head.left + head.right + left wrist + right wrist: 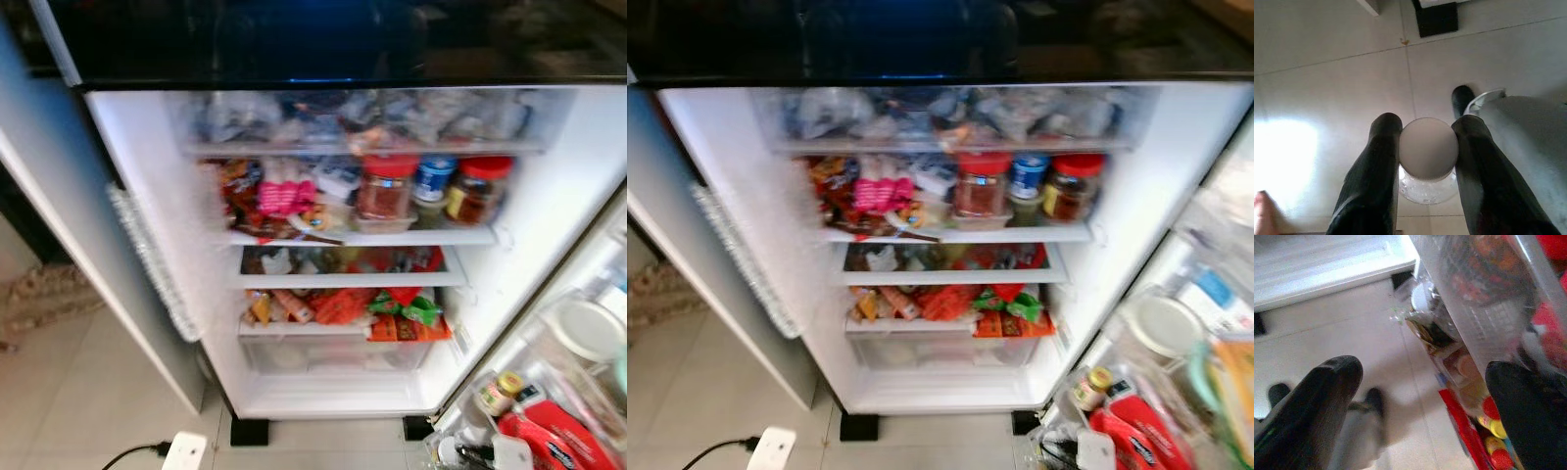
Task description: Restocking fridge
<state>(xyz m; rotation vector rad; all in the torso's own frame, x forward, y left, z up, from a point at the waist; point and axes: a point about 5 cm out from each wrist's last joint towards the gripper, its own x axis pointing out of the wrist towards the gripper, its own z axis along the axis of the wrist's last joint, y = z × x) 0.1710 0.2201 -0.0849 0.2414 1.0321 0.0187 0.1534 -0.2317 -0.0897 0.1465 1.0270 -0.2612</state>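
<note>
The fridge [147, 196] stands open before me with packed shelves. Two red-lidded jars [387, 186] flank a blue-lidded jar [431, 178] on the upper shelf, beside snack packets [284, 196]. More packets [392, 313] lie on the lower shelf above a clear drawer [333, 352]. My left gripper [1427, 152] hangs low over the tiled floor, shut on a clear bottle [1428, 147] with a pale round cap. My right gripper [1425, 401] is open beside the door shelf [1484, 313], with nothing between its fingers.
The fridge door [578, 333] swings out at the right, its racks holding a red packet [549, 441] and a small yellow-lidded jar [505, 387]. A white part of my left gripper with a black cable hangs above the floor at the fridge's left front.
</note>
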